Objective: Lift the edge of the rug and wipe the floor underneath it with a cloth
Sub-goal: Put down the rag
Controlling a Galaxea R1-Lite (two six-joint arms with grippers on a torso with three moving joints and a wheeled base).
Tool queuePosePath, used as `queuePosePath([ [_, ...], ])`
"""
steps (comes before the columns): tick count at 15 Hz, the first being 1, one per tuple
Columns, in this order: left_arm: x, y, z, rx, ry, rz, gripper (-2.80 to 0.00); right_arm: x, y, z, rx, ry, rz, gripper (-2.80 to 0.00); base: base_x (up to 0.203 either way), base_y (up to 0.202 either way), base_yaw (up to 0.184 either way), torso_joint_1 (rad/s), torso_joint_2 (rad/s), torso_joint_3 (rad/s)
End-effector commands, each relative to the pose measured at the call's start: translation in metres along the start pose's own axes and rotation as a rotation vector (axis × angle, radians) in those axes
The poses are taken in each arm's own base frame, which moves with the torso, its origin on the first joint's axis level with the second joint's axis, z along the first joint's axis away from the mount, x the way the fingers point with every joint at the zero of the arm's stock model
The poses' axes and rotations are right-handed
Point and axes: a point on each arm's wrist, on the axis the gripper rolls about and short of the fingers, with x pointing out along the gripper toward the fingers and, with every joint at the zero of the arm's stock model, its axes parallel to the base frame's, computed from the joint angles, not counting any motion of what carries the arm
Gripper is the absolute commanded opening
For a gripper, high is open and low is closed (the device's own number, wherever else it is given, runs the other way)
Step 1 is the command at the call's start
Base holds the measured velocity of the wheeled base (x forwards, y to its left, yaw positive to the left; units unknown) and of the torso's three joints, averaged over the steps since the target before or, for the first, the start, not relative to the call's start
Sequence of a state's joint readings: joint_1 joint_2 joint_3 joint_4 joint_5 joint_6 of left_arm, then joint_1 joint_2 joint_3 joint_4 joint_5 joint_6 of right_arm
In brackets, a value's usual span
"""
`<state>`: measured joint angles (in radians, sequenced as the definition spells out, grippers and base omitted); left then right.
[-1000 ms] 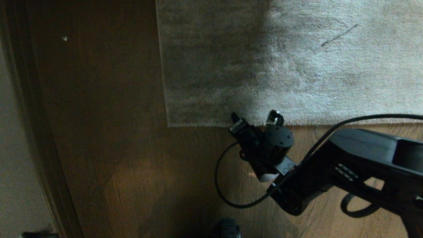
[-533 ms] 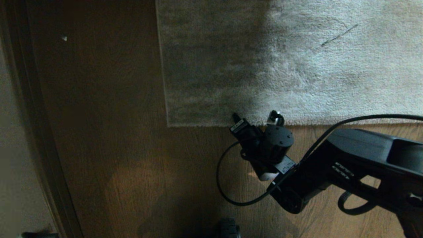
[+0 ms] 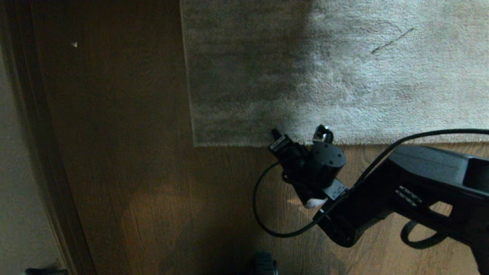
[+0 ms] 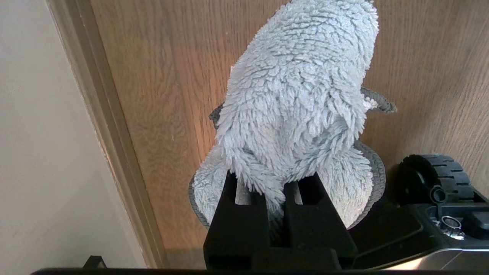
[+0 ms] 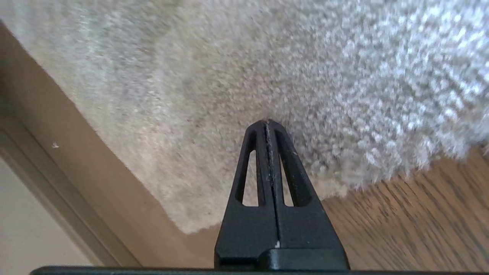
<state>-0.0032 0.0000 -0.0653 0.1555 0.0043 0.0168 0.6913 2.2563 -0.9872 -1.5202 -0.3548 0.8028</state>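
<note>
- The right claw (image 5: 269,124) is fully closed, its two black fingers (image 5: 284,164) pressed flat together with nothing between them.
- In the right wrist view its tip sits over the pile of the rug, close to the rug edge (image 5: 344,187); I cannot tell if the tip touches the pile.
- In the head view the right arm (image 3: 420,183) reaches in from the right, and its wrist is just at the near border of the rug edge (image 3: 237,144), not far from the square corner.
- The rug lies flat on the floor (image 3: 133,152); the left part of it is in shadow and the right part is bright.
- The left claw (image 4: 275,194) is nearly closed and it grips the cloth (image 4: 298,95), a fuzzy pale grey-blue rag with a dark grey hem.
- The cloth bulges out past the fingers of the left claw, with wood-grain floor (image 4: 160,76) behind it.
- Beside the cloth, a black wheel (image 4: 431,175) of the robot base is seen, and a brown skirting board (image 4: 114,133) runs along the wall.
- A black cable (image 3: 263,214) hangs in a loop below the right wrist.
</note>
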Motion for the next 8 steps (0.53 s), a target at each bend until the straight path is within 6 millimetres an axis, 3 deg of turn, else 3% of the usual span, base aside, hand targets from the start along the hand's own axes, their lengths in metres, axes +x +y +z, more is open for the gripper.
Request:
queuePosePath([
  [1,0.0,0.0,0.0,0.0,0.0,0.0,-2.8,-0.009,0.013,0.017,0.023,-0.04,0.043,-2.8,0.0,0.0,0.0,0.0,0.0,0.0],
  [8,0.0,0.0,0.0,0.0,0.001,0.0,-2.8,-0.062,0.028,0.058,-0.054,-0.009,0.016,-2.8,0.0,0.0,0.0,0.0,0.0,0.0],
])
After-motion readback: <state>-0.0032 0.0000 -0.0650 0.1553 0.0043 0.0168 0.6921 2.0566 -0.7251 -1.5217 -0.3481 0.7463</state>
